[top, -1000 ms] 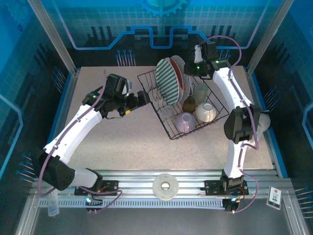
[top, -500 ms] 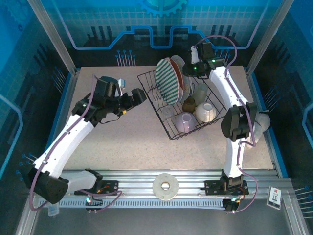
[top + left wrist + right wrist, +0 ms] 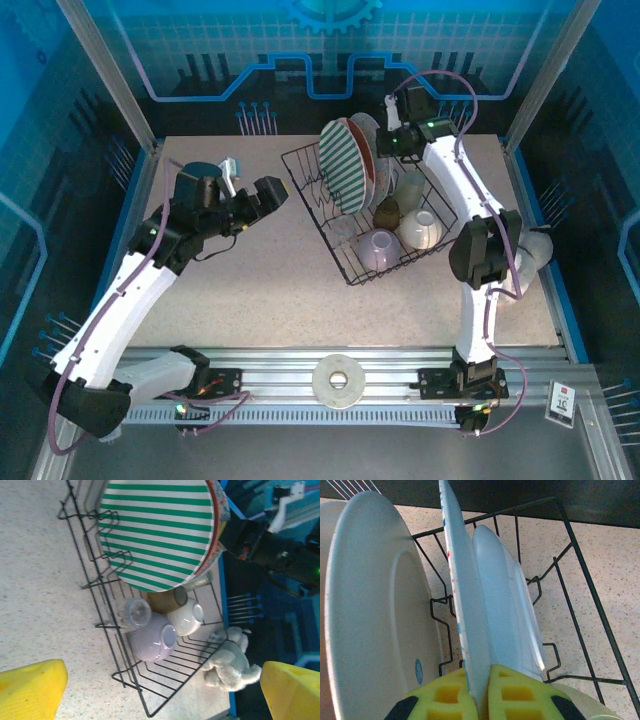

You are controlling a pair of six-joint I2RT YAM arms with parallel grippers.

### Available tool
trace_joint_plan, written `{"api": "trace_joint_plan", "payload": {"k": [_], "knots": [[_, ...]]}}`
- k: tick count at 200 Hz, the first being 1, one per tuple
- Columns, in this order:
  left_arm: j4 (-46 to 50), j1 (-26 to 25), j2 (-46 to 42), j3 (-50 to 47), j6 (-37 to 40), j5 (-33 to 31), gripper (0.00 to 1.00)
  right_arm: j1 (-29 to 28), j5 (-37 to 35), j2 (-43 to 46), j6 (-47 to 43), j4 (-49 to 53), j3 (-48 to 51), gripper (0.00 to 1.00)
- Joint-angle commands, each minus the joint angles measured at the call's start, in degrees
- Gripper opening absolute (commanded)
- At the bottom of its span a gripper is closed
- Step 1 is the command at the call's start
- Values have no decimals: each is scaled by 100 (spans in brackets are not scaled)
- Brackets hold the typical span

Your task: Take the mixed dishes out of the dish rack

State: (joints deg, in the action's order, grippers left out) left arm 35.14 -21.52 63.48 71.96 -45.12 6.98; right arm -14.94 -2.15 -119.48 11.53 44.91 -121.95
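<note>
Right wrist shows my right gripper [image 3: 479,696] clamped on the red-rimmed plate [image 3: 464,605] while my left gripper [image 3: 268,193], jaws apart, has backed off the dish rack [image 3: 349,278], clearing the lift.

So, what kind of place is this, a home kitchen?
Probably a robot test cell: robot arms bolted to an aluminium rail, blue printed panels as walls, one dish rack on the table.

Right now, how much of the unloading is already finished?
Nothing looks unloaded: the striped plate, lavender cup, cream bowl and brown cup all sit in the dish rack. In hand: the right gripper pinches the patterned-rim plate; the left gripper hovers open beside the rack. Every dish is left.
</note>
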Motion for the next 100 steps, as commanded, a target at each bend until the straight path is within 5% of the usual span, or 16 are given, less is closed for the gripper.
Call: {"api": "trace_joint_plan", "payload": {"k": [1,100], "knots": [[801,34,130,349,44,-716,99,-127,-44,298,450,146,-179,0],[980,38,88,129,117,-969,99,-166,-1210,1709,414,-228,598,0]]}}
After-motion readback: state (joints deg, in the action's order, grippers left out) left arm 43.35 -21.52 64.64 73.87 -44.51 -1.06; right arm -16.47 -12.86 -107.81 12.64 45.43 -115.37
